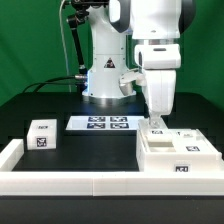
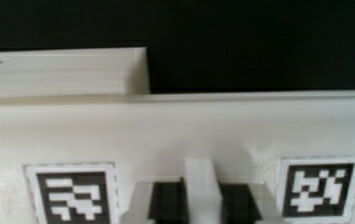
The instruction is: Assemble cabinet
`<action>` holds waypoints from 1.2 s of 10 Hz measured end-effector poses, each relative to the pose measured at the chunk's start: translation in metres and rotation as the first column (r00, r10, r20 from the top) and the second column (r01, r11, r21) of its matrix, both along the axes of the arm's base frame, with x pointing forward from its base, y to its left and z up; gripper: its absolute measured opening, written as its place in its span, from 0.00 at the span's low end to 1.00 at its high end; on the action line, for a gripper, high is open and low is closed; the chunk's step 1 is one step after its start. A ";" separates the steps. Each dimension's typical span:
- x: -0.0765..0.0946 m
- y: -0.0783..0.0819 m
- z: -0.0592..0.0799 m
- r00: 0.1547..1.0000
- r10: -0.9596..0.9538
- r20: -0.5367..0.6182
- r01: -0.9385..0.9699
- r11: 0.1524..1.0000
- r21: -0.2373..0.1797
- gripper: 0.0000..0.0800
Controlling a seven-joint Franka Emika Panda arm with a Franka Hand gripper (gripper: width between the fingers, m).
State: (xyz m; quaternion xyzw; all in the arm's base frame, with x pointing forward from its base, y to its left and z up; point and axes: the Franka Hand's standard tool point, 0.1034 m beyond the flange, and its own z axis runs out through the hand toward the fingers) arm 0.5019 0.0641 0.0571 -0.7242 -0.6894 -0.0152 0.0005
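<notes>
Black table (image 1: 35,108), with the big white cabinet (image 1: 178,158) at the exterior view's right.
The gripper (image 1: 155,124) is low over its top, closed, likely holding something. Next it needs to let go.

The cabinet body (image 1: 178,158), a large white box bearing square black-and-white tags on top and front, lay flat at the exterior view's right of the marker board (image 1: 103,123). A smaller tagged white panel block (image 1: 42,135) sat at that board's left.
</notes>
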 end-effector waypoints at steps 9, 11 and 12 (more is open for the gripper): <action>0.033 -0.002 0.001 1.000 -0.001 -0.010 0.001 1.000 -0.003 0.09; 0.054 -0.003 0.001 1.000 0.015 -0.009 -0.015 1.000 -0.001 0.09; 0.060 -0.003 0.001 1.000 0.013 -0.013 -0.013 1.000 -0.002 0.09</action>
